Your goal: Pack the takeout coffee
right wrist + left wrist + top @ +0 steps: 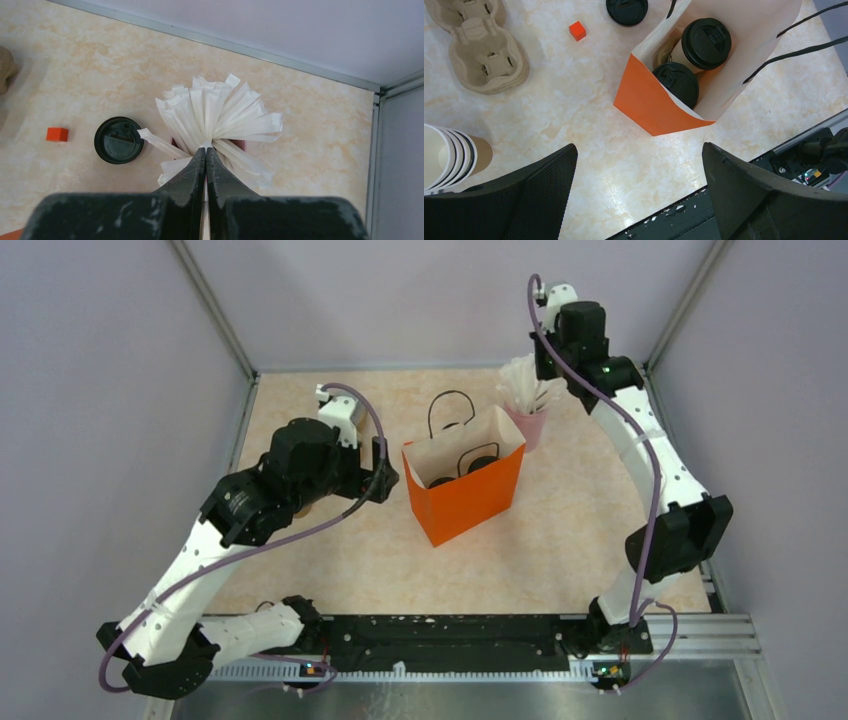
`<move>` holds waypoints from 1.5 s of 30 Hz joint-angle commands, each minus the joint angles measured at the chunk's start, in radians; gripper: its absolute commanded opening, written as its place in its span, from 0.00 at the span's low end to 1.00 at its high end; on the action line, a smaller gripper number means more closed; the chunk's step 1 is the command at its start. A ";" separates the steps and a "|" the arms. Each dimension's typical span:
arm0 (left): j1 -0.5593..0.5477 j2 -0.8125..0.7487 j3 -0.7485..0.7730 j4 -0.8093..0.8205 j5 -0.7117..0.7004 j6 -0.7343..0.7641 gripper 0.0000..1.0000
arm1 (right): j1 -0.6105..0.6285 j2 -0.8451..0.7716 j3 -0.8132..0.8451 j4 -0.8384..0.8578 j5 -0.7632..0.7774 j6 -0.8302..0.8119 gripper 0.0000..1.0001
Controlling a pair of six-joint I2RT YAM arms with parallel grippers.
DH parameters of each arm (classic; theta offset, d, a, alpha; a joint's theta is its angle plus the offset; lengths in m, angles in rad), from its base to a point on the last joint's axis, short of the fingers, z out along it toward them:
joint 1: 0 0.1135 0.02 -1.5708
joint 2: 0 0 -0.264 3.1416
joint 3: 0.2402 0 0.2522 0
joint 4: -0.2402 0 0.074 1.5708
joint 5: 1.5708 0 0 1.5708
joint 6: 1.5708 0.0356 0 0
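orange bag point(644, 102) half-hides two coffees point(706, 42); left tool point(638, 150) spread, right tool point(206, 152) pressed together above straws point(225, 107).

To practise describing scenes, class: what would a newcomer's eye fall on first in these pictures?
The bright orange bag standing mid-table draws the eye first, two black-lidded cups showing inside its open top. Next comes the fan of white straws in a pink cup at the far right, with the right claw pinched shut above them.
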 commanded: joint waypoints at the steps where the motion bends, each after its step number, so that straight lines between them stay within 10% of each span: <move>1: 0.003 -0.044 -0.038 0.072 -0.009 -0.005 0.99 | -0.010 -0.060 0.139 -0.096 -0.001 -0.005 0.00; 11: 0.003 -0.079 -0.105 0.112 -0.017 -0.006 0.99 | -0.009 -0.131 0.281 -0.227 -0.097 -0.045 0.00; 14: 0.004 -0.077 -0.106 0.121 -0.006 -0.005 0.99 | -0.010 -0.254 -0.012 -0.029 -0.156 -0.088 0.42; 18: 0.003 -0.063 -0.081 0.119 0.016 0.018 0.99 | -0.009 -0.355 -0.253 0.129 -0.280 -0.136 0.49; 45: 0.004 -0.075 -0.067 0.074 -0.001 0.013 0.99 | -0.009 -0.217 -0.299 0.099 -0.190 -0.113 0.26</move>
